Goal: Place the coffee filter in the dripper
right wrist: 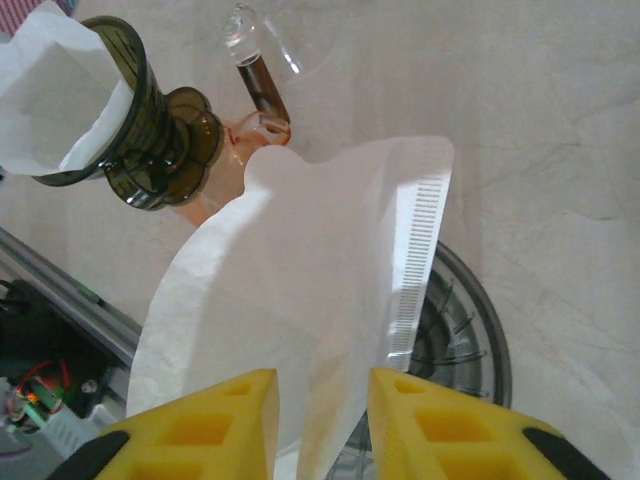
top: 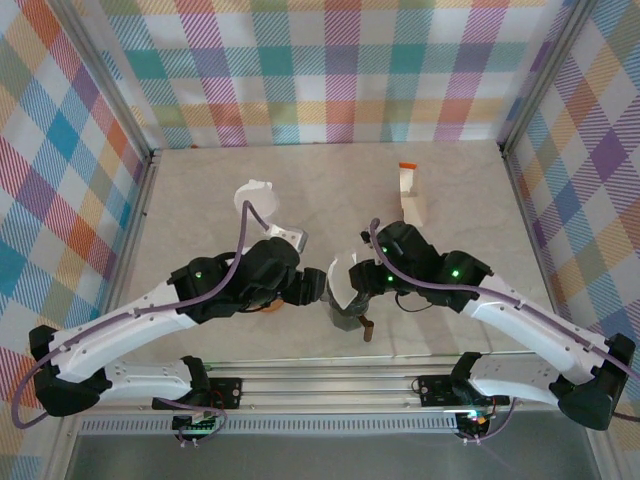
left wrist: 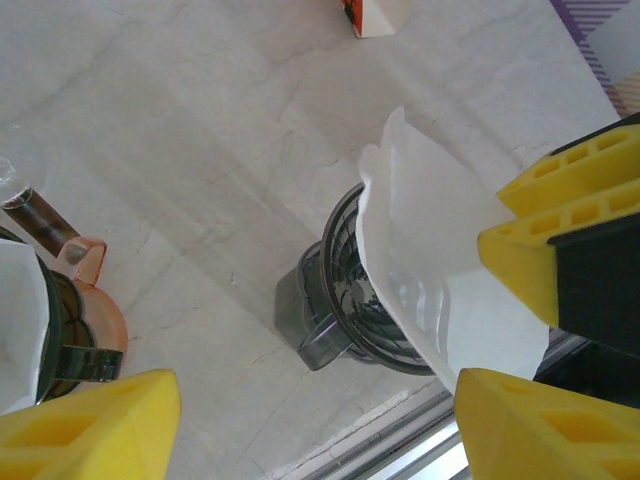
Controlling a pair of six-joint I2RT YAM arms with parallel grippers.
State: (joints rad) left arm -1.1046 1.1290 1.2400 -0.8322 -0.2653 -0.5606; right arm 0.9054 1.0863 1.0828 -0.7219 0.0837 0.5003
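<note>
The white paper coffee filter [right wrist: 300,290] hangs between the yellow fingers of my right gripper [right wrist: 322,420], which is closing on its lower part. The filter's lower edge sits over the rim of the dark grey ribbed dripper [right wrist: 470,330], which stands on the table. In the left wrist view the filter [left wrist: 430,260] leans against the dripper [left wrist: 345,290] from the right, between the right gripper's fingers [left wrist: 530,260]. My left gripper [left wrist: 315,440] is open wide, just to the left of the dripper and apart from it. From above, filter [top: 343,278] and dripper [top: 350,318] lie between both grippers.
A second olive dripper [right wrist: 140,120] with a filter in it rests on an orange carafe [right wrist: 235,140] to the left of the grey one. A glass piece [right wrist: 245,35] lies beyond it. An orange and white box [top: 411,192] lies at the back right. The table's metal front rail [top: 330,385] is close.
</note>
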